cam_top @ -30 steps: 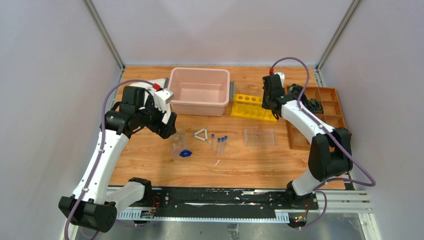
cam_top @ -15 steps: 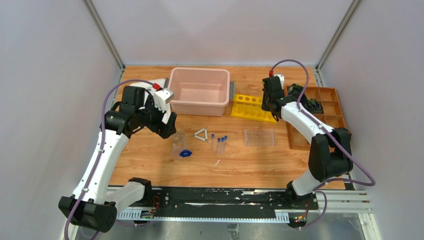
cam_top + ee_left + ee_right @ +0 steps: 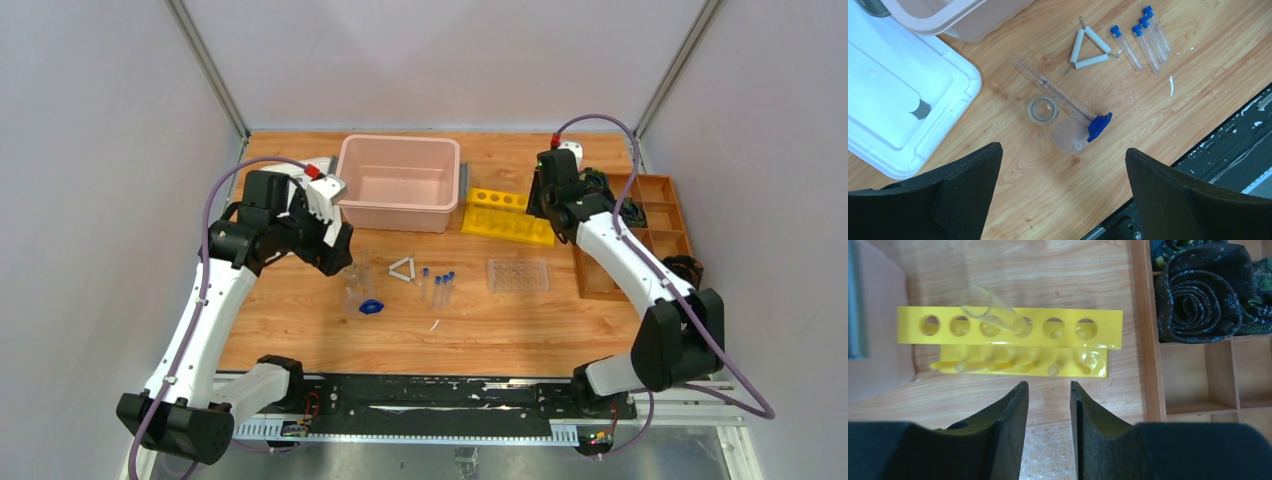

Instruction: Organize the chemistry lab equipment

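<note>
Several blue-capped tubes (image 3: 437, 288) lie mid-table, also in the left wrist view (image 3: 1140, 37). Left of them lie a white triangle frame (image 3: 402, 269) (image 3: 1089, 47), a small glass beaker (image 3: 1043, 110), a clear funnel-like piece (image 3: 1068, 136) and a small blue piece (image 3: 371, 306) (image 3: 1099, 126). A clear multi-well plate (image 3: 518, 274) (image 3: 1048, 450) lies flat to the right. My left gripper (image 3: 340, 258) (image 3: 1063, 152) hangs wide open and empty above the beaker group. My right gripper (image 3: 548, 205) (image 3: 1048, 385) is open and empty in front of a yellow rack (image 3: 505, 215) (image 3: 1008, 327) that holds one clear tube (image 3: 995, 314).
A pink bin (image 3: 400, 140) stands at the back centre with a white lid (image 3: 898, 100) to its left. A wooden compartment tray (image 3: 660, 185) (image 3: 1148, 340) at the right holds rolled dark cloth (image 3: 1198, 290). A thin glass rod (image 3: 1048, 85) lies by the beaker.
My right arm has swung right, and its gripper has moved slightly right and back near the yellow rack. The left arm and the table items have not moved.
</note>
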Robot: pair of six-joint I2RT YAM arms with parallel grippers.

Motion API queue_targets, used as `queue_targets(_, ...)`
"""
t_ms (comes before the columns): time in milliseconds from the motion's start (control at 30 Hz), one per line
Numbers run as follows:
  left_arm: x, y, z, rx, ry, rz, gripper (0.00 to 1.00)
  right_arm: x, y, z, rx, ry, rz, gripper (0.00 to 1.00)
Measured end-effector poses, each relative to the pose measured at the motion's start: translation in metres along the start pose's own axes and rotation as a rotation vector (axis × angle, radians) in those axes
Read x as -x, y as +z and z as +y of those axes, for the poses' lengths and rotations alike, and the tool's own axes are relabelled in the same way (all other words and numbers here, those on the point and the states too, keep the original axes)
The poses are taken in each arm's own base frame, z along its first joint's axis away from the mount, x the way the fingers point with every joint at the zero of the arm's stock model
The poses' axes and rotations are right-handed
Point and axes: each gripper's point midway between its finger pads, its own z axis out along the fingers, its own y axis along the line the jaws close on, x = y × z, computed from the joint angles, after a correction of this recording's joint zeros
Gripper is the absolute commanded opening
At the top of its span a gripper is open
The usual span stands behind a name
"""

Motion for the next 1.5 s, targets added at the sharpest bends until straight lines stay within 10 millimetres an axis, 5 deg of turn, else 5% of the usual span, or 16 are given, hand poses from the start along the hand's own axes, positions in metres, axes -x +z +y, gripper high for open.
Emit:
queue_targets(100, 0.0, 0.0, 0.0, 0.0, 0.0, 0.001, 1.0, 0.006, -0.018, 0.014, 0.049, 0.02, -0.036, 0.38)
queue_targets(200, 0.0, 0.0, 0.0, 0.0, 0.0, 0.001, 1.0, -0.009, -0.04, 0.055, 0.157, -0.012, -0.032, 0.38)
queue_targets(333, 0.0, 0.0, 0.0, 0.0, 0.0, 0.001, 1.0, -0.065, -0.06, 0.13, 0.321, -0.111, 0.069, 0.32)
queue_targets(433, 0.0, 0.0, 0.0, 0.0, 0.0, 0.001, 1.0, -0.114, -0.061, 0.164, 0.364, -0.172, 0.179, 0.27)
queue_targets(567, 0.001, -0.003, 0.0, 0.006, 0.004, -0.008, 1.0, -0.155, -0.046, 0.17, 0.323, -0.176, 0.291, 0.23)
queue_targets(867, 0.002, -0.007, -0.001, 0.013, 0.012, -0.023, 1.0, -0.195, -0.026, 0.171, 0.27, -0.15, 0.408, 0.24)
queue_targets(1333, 0.001, -0.007, -0.001, 0.013, 0.02, -0.024, 1.0, -0.207, -0.016, 0.171, 0.238, -0.158, 0.44, 0.26)
queue_targets(1500, 0.002, -0.008, -0.002, 0.013, 0.02, -0.025, 1.0, -0.206, -0.014, 0.173, 0.228, -0.164, 0.446, 0.12)
